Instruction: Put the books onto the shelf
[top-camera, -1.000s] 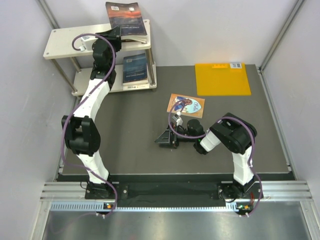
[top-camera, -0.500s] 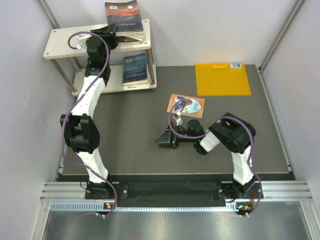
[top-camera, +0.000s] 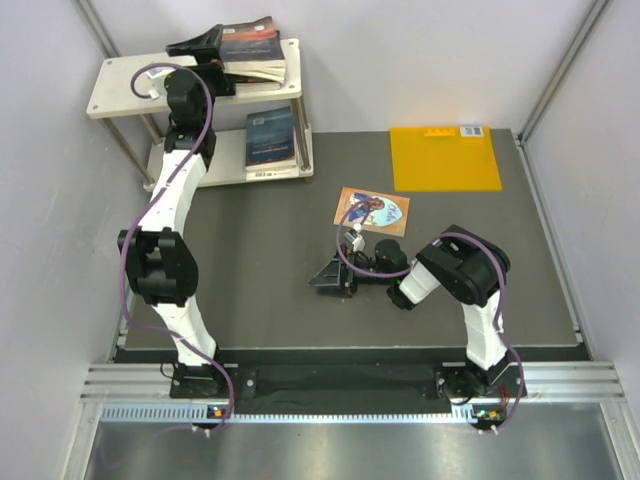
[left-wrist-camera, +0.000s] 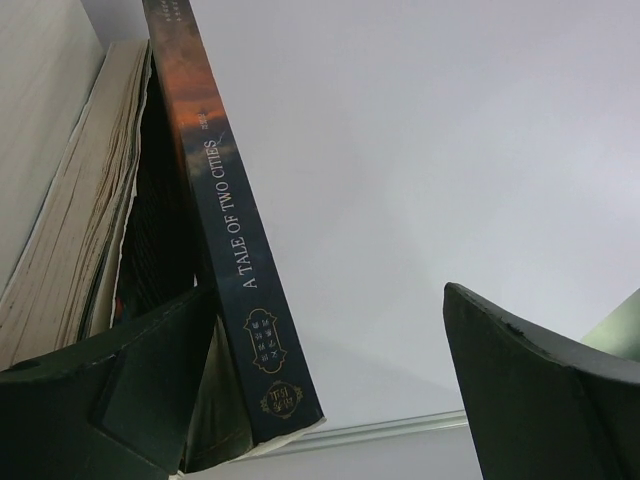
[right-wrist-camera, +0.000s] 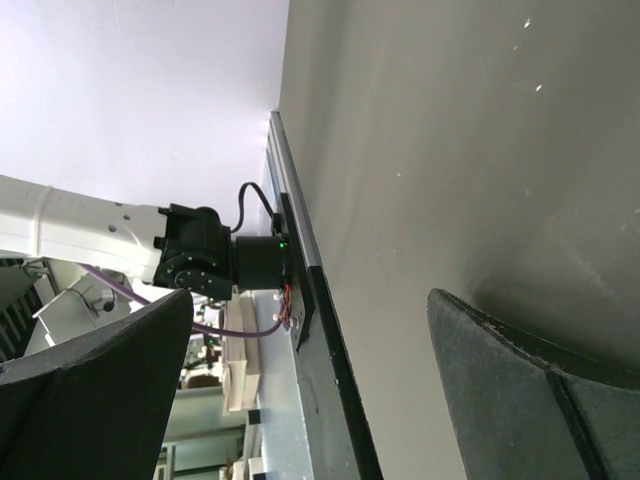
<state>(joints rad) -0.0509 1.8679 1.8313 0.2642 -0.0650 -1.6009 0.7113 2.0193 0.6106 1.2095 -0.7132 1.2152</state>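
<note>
My left gripper (left-wrist-camera: 325, 300) is up at the top board of the shelf (top-camera: 118, 86). Its two fingers (left-wrist-camera: 110, 400) are spread wide and pinch nothing. The dark book with the reddish glow (left-wrist-camera: 235, 250) lies flat just beside one finger. I cannot tell if that finger touches it. It lies on a second book (left-wrist-camera: 75, 240) whose pale pages show. From above, both of these books sit at the right end of the top board, close to the back wall. The dark blue book (top-camera: 271, 135) lies flat on the lower board, at its right end. My white left arm (top-camera: 178, 190) stretches up across the front of the shelf and hides part of the lower board. The orange-brown book with the blue picture (top-camera: 372, 211) lies flat on the table (top-camera: 260, 230), well apart from the shelf. My right gripper (right-wrist-camera: 310, 300) is low over the table, near that book. Its fingers are spread wide too, with only the bare table top between them. A big orange-yellow sheet (top-camera: 444, 158) lies flat at the far right of the table. The table top is dark grey and smooth. Plain white walls (top-camera: 420, 60) stand on three sides. A metal rail (top-camera: 350, 385) runs along the near edge, where both arms are bolted. Purple cables (top-camera: 208, 100) run along the arms.
</note>
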